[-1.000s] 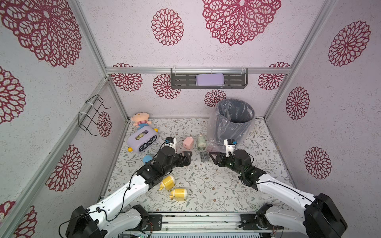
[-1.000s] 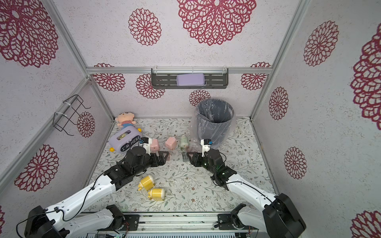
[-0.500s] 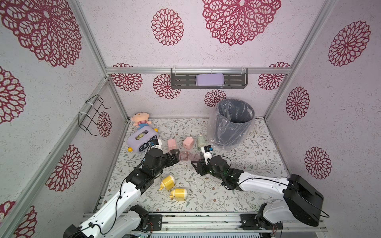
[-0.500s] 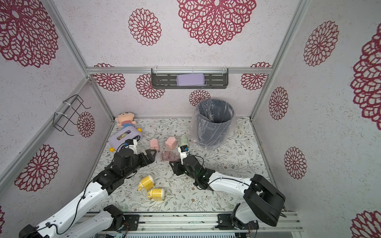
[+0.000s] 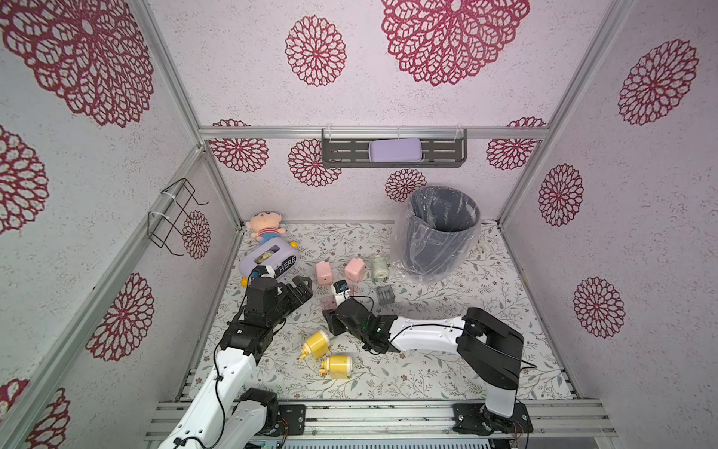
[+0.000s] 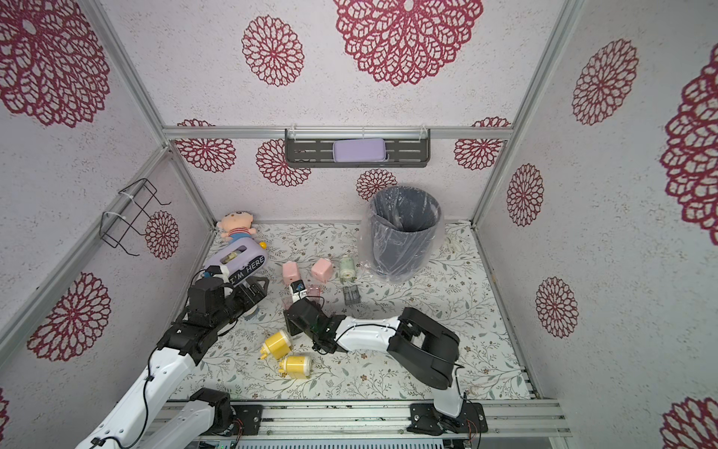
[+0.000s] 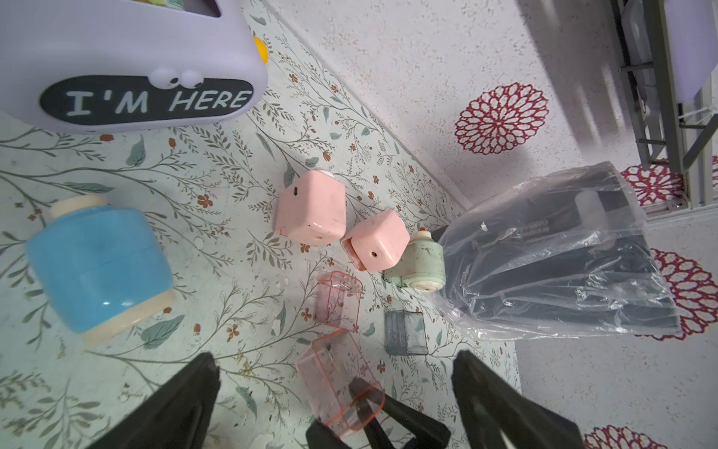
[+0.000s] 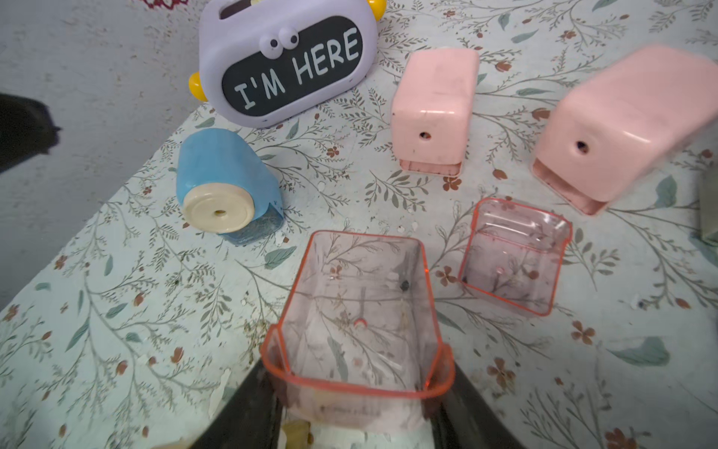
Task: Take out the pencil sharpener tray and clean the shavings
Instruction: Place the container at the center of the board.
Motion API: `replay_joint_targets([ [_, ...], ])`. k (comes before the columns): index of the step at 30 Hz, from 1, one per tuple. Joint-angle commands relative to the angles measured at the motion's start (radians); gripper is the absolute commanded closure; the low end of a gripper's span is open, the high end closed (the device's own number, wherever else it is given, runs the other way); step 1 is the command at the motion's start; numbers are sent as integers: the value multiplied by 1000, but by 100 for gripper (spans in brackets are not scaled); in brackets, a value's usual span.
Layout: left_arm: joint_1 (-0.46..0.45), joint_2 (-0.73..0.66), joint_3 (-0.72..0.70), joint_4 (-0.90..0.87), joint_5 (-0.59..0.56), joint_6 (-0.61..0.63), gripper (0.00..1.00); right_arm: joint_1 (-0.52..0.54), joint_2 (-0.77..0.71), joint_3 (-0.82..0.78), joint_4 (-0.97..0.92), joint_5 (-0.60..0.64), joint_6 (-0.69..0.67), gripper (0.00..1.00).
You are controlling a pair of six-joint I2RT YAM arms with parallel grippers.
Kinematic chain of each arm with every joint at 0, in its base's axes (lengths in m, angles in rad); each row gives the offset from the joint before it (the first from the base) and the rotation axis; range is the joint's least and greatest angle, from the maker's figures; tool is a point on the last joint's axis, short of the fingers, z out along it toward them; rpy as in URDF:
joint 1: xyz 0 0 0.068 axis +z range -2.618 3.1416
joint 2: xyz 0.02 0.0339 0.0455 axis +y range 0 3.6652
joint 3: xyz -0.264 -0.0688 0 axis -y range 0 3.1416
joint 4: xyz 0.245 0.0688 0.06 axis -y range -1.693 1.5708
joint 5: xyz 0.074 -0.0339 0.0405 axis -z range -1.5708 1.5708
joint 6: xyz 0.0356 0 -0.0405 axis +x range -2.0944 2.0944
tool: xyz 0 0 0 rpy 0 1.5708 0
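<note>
Right hand (image 8: 357, 404) clamped on pink tray (image 8: 357, 311), swung away from bin (image 5: 439, 233), left hand (image 5: 299, 289) spread wide, drawn back

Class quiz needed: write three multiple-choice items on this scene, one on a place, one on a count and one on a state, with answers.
1. The flat purple case lies: A in the bin; B on the wall shelf; C on the table.
2. Yellow sharpeners in view: A one; B two; C four.
3. The right fingers are: A open, empty; B shut on nothing; C shut on a pink tray.
Answers: B, it rests on the shelf; B, two lie side by side; C, the tray sits clamped between them.
</note>
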Motion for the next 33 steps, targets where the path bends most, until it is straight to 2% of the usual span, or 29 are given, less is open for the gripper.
replay_joint_targets([
  [1,29,-15,-14,-30,21,-9,3,8,55,115,-132,142,10,65],
  [11,64,-59,-40,-43,23,-8,3,1,282,377,-298,223,15,64],
  [16,66,-87,-54,-52,6,-12,3,-20,342,447,-335,206,9,64],
  [33,67,-92,-60,-54,5,-12,3,-67,410,496,-341,125,18,59],
])
